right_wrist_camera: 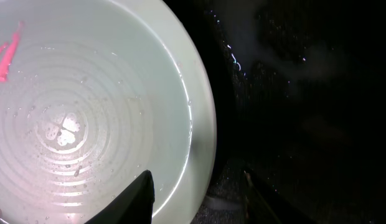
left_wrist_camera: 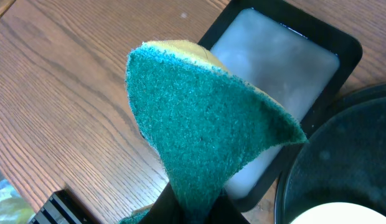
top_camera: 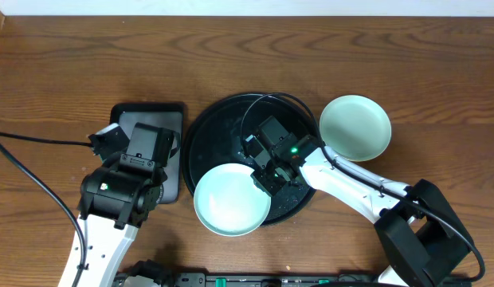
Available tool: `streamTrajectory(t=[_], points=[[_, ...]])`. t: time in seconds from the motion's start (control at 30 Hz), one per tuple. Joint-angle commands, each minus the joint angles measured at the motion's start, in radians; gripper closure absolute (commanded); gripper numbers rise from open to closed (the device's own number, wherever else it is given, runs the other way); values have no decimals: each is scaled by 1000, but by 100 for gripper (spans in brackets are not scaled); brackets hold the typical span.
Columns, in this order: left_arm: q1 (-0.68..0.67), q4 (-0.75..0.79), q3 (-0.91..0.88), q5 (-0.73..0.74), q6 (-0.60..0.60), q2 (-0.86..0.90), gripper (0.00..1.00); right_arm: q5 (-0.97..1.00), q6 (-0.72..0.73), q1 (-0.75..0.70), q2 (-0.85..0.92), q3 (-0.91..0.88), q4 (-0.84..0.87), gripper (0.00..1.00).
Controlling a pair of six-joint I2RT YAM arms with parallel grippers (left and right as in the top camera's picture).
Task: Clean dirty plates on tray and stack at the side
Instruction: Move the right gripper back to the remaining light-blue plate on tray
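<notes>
The large round black tray (top_camera: 231, 119) lies mid-table. A pale aqua plate (top_camera: 231, 203) rests on its front-left rim, overhanging the edge. In the right wrist view this plate (right_wrist_camera: 87, 112) is wet and has a red smear at its far left. My right gripper (top_camera: 267, 177) is open and straddles the plate's right rim (right_wrist_camera: 199, 196), one finger over the plate, the other over the tray (right_wrist_camera: 305, 93). A second pale greenish plate (top_camera: 355, 127) sits on the table to the right of the tray. No yellow plate shows. My left gripper (left_wrist_camera: 193, 208) is shut on a green sponge (left_wrist_camera: 205, 118).
A small rectangular black tray with a grey inside (top_camera: 155, 123) lies left of the round tray, under and ahead of my left arm (top_camera: 123, 187); it also shows in the left wrist view (left_wrist_camera: 274, 68). A black cable (top_camera: 32, 171) crosses the left of the wooden table.
</notes>
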Motion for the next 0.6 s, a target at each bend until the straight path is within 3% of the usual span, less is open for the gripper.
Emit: streamTrajectory(t=[0.0, 0.1, 0.47, 0.57], points=[[4, 0, -10, -8, 9, 3, 92, 1, -2, 13, 9, -7, 3, 62], [4, 0, -10, -8, 9, 3, 92, 1, -2, 13, 9, -12, 5, 66], [4, 0, -10, -5, 9, 3, 92, 1, -2, 13, 9, -66, 61, 57], [4, 0, -10, -5, 9, 3, 92, 2, -2, 13, 9, -67, 79, 68]])
